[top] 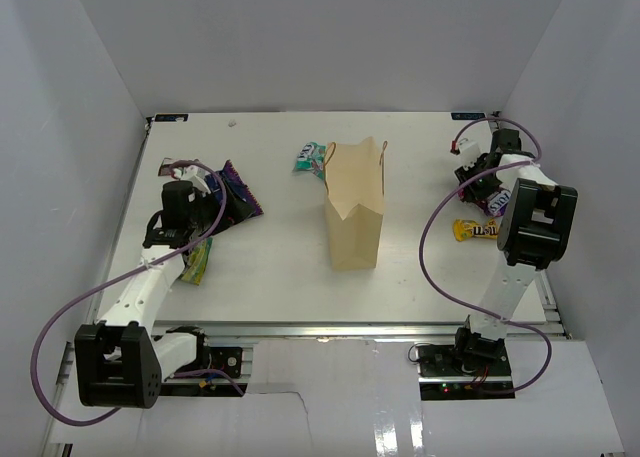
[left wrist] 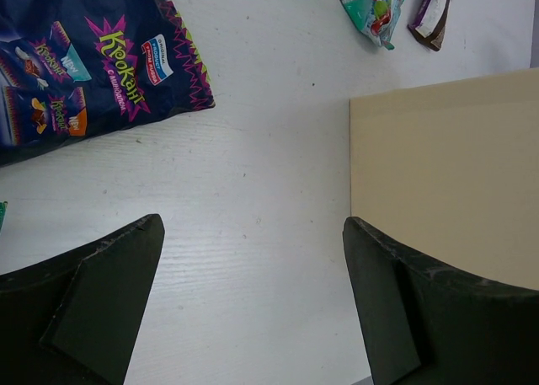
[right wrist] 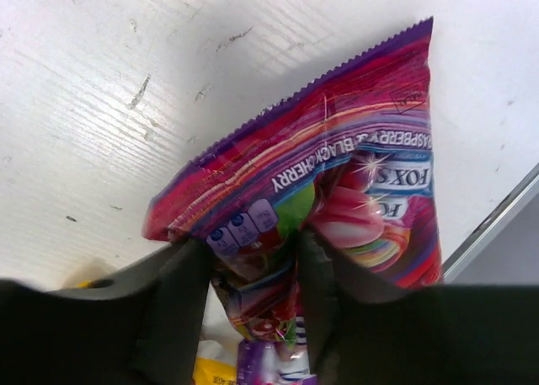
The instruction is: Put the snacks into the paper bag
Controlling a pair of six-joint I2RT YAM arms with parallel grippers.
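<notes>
Pinching the pink packet (right wrist: 345, 191) from both sides, the right gripper (right wrist: 248, 248) had its fingers (right wrist: 181, 301) closed about halfway, the wrapper's lower end crumpled between them and the rest of the packet fanning out toward 12 o'clock in the wrist view. The packet's underside lay close over the table (top: 270, 267), whether touching I could not tell. The table's edge ran close by at 4 o'clock of the packet.

Seen from above, this gripper sat at 2 o'clock of the paper bag (top: 355, 212), well apart from it, with bare tabletop between them. The yellow candy packet (top: 478, 229) lay just at 6 o'clock of the gripper, and the side wall (top: 590, 97) stood near at 3 o'clock.

The left gripper (left wrist: 253, 305) hung spread as wide as it goes, holding nothing, over bare table. In its wrist view the purple-black chip bag (left wrist: 76, 73) lay at 11 o'clock, the paper bag's flat side at 2 o'clock, and the teal-white packet (left wrist: 370, 2) with the small brown bar (left wrist: 431, 14) near 1 o'clock. From above, the green-yellow pouch (top: 197, 262) lay at 8 o'clock of the paper bag, partly under the left arm.
</notes>
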